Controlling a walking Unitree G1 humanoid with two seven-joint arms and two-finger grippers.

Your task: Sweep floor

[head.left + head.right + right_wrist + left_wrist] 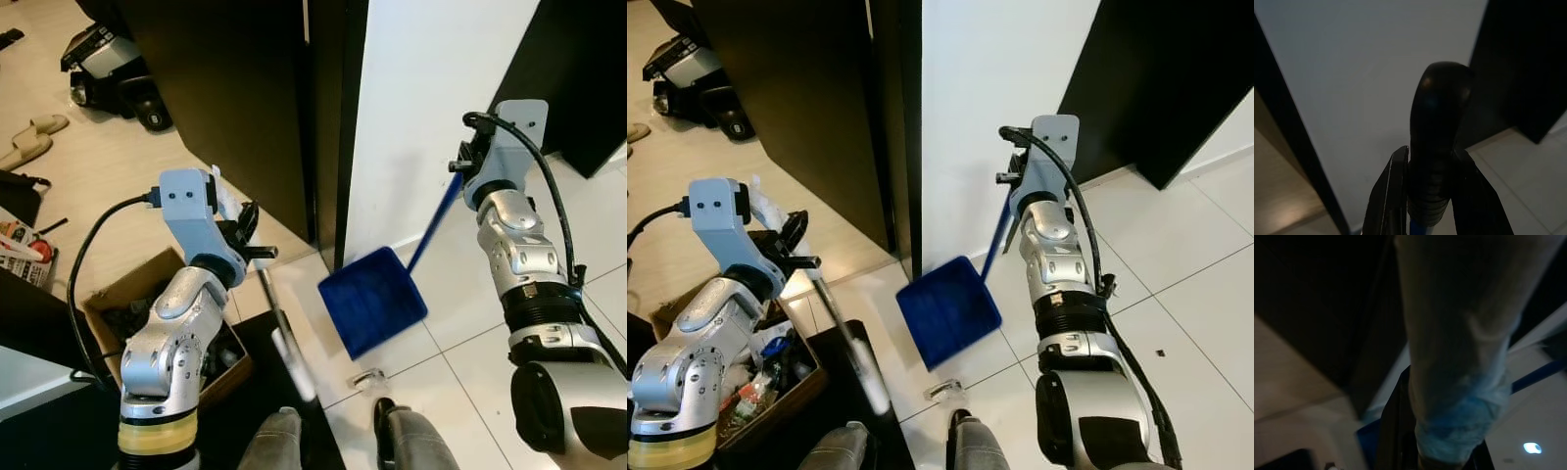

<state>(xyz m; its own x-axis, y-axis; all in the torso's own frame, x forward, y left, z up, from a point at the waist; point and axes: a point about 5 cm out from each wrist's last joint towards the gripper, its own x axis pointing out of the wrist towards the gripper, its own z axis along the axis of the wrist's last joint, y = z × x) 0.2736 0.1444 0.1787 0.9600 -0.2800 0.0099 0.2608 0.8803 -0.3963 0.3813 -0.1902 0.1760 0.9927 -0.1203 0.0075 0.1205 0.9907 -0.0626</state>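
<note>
Standing on pale glossy floor tiles (460, 343), a small crumpled scrap (366, 378) lying just ahead of the feet. Pinching a slim broom handle (284, 338) in the left gripper (247, 235), fingers pressed around it, shaft slanting down toward the scrap, likely for brushing it forward. Clamping the black ribbed grip of the dustpan handle (1436, 147) in the right gripper (1422, 196), both fingers tight against its sides. Hanging the blue dustpan (372, 299), flat and hard-plastic, tilted above the tiles near the scrap, seemingly readied as the catcher. Sitting beside the left arm, a cardboard box (127, 294) of clutter. Rising beyond, a smooth white wall (431, 98) and dark matte panels (235, 108).
</note>
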